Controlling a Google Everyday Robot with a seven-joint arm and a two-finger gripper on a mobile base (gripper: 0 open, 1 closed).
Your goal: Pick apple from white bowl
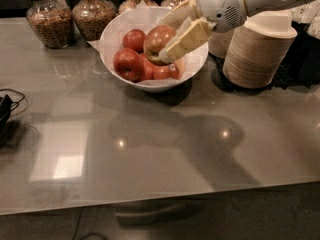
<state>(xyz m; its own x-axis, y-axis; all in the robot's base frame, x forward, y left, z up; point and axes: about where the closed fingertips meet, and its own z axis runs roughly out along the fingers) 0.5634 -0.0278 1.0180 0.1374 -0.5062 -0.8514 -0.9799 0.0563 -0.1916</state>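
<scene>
The white bowl [150, 86] stands on the table [160, 154], toward the back. Other apples [128, 64] lie inside it. Over them, in the bowl's right part, the gripper [162, 42] grips the apple [154, 38] between its two fingers. Behind the bowl to the left stand two jars [47, 21] (side by side). Right of the bowl is a stack of paper bowls [257, 56]. A cable [9, 104] lies at the table's left edge.

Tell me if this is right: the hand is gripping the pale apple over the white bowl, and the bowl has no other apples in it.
Not quite. In the camera view the hand is gripping the apple over the white bowl, but the bowl holds several other red apples.
</scene>
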